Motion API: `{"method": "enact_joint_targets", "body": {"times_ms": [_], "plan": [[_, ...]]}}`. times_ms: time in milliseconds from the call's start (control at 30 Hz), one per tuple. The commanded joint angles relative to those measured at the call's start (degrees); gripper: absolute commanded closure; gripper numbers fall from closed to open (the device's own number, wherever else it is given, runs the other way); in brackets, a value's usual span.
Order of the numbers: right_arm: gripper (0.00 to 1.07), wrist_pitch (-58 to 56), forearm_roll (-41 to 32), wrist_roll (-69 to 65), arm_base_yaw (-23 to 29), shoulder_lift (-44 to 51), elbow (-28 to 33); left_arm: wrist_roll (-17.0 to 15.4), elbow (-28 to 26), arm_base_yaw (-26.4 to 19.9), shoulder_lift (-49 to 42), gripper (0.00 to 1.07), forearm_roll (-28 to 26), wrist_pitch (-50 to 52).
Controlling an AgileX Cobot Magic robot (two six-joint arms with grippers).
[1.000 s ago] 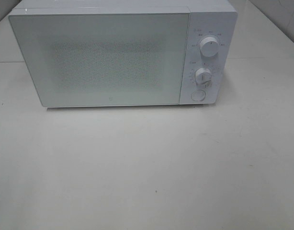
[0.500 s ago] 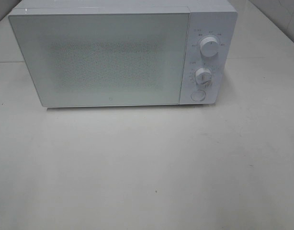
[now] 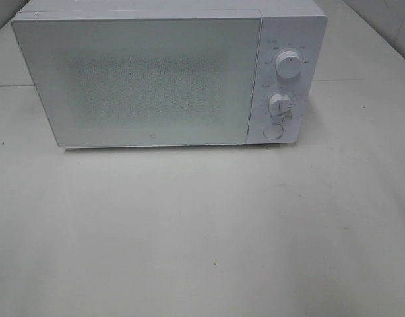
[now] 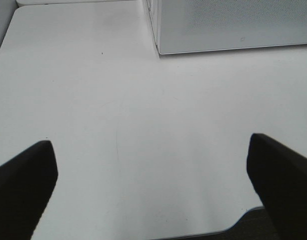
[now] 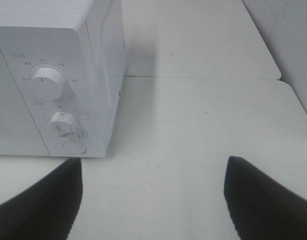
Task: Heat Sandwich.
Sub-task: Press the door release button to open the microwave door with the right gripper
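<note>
High view: white microwave, door shut, sits at the rear of the counter, with open surface in front.
Left wrist: left end effector spread wide, gripping nothing.
Right wrist: right end effector open, empty (dials near).
I see the sandwich in no view, so I cannot tell where it is.

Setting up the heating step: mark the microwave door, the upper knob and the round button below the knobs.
microwave door (image 3: 143, 82), exterior high view, middle of the closed front panel.
upper knob (image 3: 289, 66), exterior high view, centre of its face.
round button (image 3: 273, 131), exterior high view, centre of the button.
</note>
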State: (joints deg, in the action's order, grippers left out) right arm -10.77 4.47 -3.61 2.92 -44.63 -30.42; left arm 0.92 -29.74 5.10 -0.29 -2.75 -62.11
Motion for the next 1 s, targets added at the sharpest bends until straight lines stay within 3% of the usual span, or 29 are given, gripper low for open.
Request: {"method": "enact_joint_targets", "body": {"times_ms": [33,433,633,1000], "plan": [[0.32,3.6,-0.1,-0.6,-0.3,-3.6,-0.4,-0.3,0.1,-0.1,-0.9,0.09,-0.2,0.7],[0.32,9.5,-0.1,-1.0,-0.1,-13.3,1.0,-0.3,0.1,-0.1,-0.9,0.09,-0.2,0.7],[0.32,26.0,-0.6,-2.7,-0.1,-18.1,8.7,-0.3,0.1,-0.1,-0.9,0.09,-0.2,0.7],[0.32,51.2,-0.6,-1.4,-0.1,-28.5,15.2,-0.3,0.1,-0.1,-0.9,0.09,-0.2,0.7]]}}
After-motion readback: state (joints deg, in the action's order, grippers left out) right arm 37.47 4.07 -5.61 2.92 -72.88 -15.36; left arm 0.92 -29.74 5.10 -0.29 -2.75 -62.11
